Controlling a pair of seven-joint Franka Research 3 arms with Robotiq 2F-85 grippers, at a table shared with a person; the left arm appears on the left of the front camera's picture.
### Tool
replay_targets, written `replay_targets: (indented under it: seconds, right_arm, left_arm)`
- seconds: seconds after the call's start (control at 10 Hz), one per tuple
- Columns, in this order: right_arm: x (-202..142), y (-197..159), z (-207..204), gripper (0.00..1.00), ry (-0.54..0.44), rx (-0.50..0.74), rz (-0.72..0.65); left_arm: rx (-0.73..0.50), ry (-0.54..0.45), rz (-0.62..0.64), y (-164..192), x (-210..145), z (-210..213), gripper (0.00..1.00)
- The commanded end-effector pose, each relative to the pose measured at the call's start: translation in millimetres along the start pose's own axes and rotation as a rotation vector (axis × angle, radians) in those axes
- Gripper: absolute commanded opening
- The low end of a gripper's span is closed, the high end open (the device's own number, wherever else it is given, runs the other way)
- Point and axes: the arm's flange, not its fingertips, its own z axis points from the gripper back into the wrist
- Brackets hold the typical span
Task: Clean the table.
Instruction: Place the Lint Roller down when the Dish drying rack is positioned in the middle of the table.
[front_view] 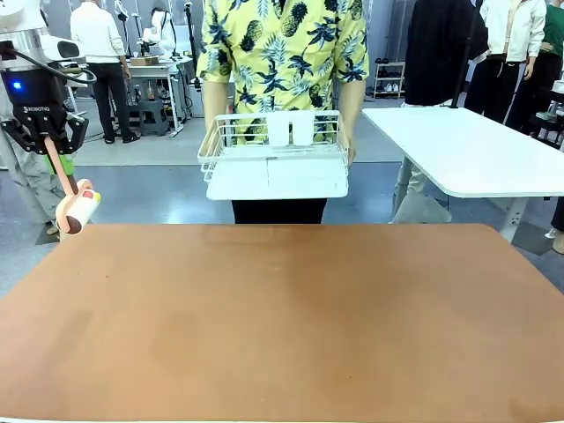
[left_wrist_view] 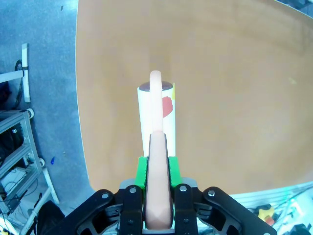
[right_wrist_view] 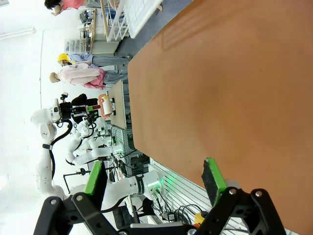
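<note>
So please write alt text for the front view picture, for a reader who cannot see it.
The left gripper holds a lint roller by its handle above the brown table's far left corner. Behind the table, a person holds a white wire basket.

The left arm (front_view: 26, 40) is white with a black wrist section that carries a small blue light and a line of white lettering, and a black cable loops across it. Its left gripper (front_view: 55, 145) is black, with angular linked fingers, silver screw heads at the joints and bright green pads (left_wrist_view: 142, 171). The right gripper (right_wrist_view: 154, 178) has the same build: black linkage bars with round silver pivots, each finger tipped by a flat green pad (right_wrist_view: 213, 176). The person (front_view: 282, 53) wears a short-sleeved yellow shirt printed with dark pineapples and leaves, over dark trousers.
</note>
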Motion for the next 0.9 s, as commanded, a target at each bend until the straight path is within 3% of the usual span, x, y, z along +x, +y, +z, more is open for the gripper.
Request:
replay_targets:
  seconds: [0.0,0.8]
  right_arm:
    - [-0.4,2.1,0.7,1.00,0.001,0.006,0.007]
    - [-0.4,2.1,0.7,1.00,0.001,0.006,0.007]
  left_arm:
    - [0.000,-0.007,-0.002,1.7,-0.1,1.6,0.21]
    - [0.000,-0.007,-0.002,1.7,-0.1,1.6,0.21]
